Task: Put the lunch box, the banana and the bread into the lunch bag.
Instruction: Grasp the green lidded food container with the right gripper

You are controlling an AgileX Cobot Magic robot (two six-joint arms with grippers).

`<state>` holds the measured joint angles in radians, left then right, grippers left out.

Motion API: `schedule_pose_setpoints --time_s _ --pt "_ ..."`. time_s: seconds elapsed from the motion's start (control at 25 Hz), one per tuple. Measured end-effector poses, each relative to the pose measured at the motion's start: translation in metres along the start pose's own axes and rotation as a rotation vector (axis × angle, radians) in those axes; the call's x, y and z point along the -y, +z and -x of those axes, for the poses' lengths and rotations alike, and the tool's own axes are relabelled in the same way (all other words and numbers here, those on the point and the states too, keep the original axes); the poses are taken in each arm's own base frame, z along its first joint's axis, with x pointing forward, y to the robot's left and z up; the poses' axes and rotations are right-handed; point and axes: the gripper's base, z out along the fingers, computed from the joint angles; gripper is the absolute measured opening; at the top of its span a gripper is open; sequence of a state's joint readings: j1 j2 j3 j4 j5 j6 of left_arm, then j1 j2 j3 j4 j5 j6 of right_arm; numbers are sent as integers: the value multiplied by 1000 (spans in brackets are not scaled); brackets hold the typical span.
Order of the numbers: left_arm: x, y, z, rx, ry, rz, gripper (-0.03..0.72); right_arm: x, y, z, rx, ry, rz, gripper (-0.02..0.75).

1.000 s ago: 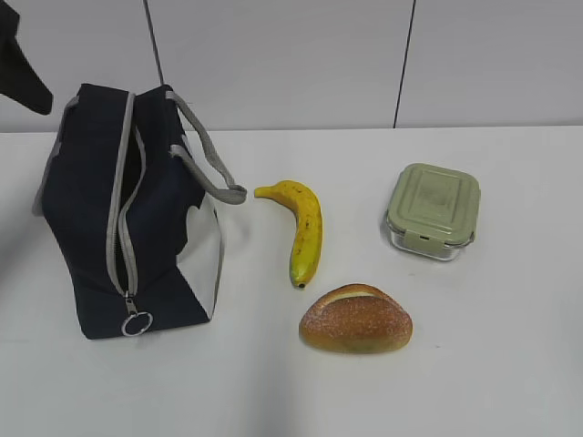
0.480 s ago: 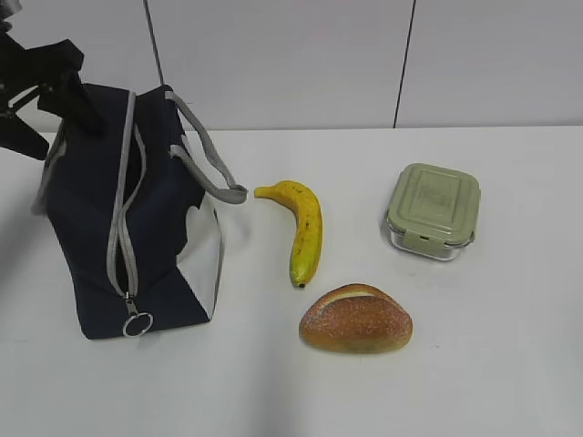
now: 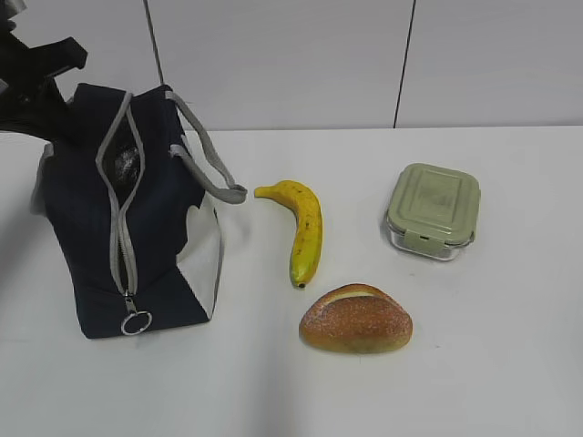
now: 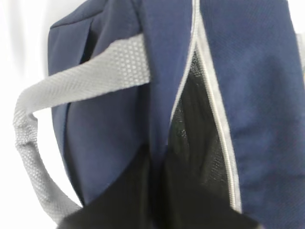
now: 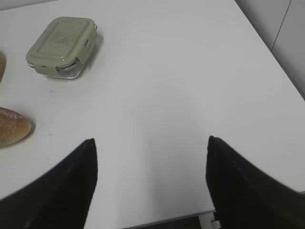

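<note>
Smooth white table [image 3: 492,364]; left jaws pinch navy fabric lunch bag [image 3: 109,228] (right's gape).

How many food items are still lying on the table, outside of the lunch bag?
3: the banana beside the lunch bag, the bread in front of it, the lunch box at right. Little of the bag's inside shows.

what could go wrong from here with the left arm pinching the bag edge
The left gripper is shut on the lunch bag fabric beside the zipper, so a pull might tip or drag the bag rather than widen it. The opening looks narrow, so the lunch box may catch on the zipper edges. The right gripper hangs open over bare table, away from the banana and bread.
</note>
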<state>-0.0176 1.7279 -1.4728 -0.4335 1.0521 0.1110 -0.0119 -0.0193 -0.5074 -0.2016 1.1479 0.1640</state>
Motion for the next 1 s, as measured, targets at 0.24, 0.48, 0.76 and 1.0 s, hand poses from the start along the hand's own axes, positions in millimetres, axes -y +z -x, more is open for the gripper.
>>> schedule_pose_setpoints --time_s 0.24,0.48,0.76,1.0 --pt "3 0 0 3 -16 -28 -3 0 0 0 0 0 0 526" --pt "5 0 0 3 -16 -57 -3 0 0 0 0 0 0 526" --pt "5 0 -1 -13 -6 -60 -3 0 0 0 0 0 0 526" --pt "5 0 -1 -14 -7 -61 -3 0 0 0 0 0 0 526"
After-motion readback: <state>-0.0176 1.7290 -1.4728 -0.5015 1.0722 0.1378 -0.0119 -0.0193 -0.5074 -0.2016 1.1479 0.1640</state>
